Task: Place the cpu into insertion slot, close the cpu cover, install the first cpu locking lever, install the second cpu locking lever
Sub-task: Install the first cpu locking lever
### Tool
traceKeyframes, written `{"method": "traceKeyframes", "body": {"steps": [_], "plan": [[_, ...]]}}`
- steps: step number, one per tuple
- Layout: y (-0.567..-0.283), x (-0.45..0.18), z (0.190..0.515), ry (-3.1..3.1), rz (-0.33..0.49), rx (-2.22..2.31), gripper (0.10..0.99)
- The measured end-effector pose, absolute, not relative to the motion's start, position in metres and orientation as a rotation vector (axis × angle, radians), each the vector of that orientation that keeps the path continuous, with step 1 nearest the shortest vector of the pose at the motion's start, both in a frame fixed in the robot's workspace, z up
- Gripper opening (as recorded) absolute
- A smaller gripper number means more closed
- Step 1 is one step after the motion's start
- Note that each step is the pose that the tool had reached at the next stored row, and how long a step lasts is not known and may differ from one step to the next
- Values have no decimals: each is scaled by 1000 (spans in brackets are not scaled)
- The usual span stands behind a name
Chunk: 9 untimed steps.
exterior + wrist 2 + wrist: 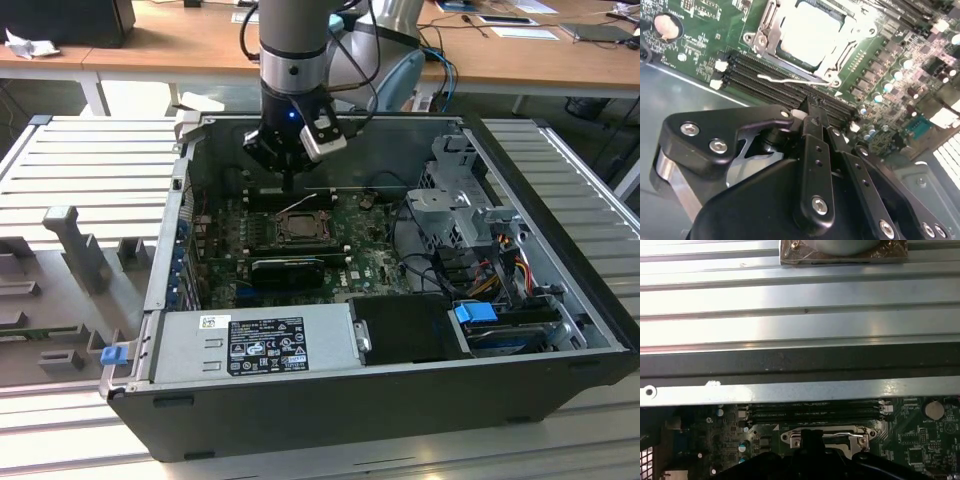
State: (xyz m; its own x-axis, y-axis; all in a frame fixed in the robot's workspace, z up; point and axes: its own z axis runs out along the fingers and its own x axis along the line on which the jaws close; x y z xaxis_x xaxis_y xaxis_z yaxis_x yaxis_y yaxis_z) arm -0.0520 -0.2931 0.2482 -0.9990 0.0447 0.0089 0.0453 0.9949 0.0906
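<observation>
- Inside the open computer case [560, 300], upper middle of the exterior view, the gripper [288, 182] hangs just above the far edge of the insertion slot [300, 228], with the tall back wall of the case close behind it. Not much room on that side.
- In the second wrist view the gripper's [812, 117] black fingers [816, 145] look pressed together in a narrow point with nothing between them, so basically closed and empty as far as I can see.
- The cpu [812, 30] is already sitting in the slot: flat, pale, silvery square at the top of the second wrist view, framed by the cpu cover [847, 47], thin shiny metal with a square window, lying down around the chip.
- A thin wire locking lever [790, 80] runs along the far edge of the socket, right beside the long black ribbed memory slots [765, 82]. The fingertip is just next to it; can't tell if it's touching.
- In the first wrist view the socket's silver rim [827, 437] sits at the bottom, memory slots [815, 412] just above it, then the case's metal edge [790, 390].
- Green circuit board [370, 262] all around, crowded with small parts. A grey power supply [255, 345] fills the lower left of the case, a drive cage [455, 205] and cables [495, 260] the right.
- The ribbed metal table [90, 160] spreads out on both sides.
</observation>
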Motion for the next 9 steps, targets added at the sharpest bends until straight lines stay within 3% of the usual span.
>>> {"method": "traceKeyframes", "body": {"steps": [9], "plan": [[-293, -42, 233, -3130, -142, -21, 106]]}}
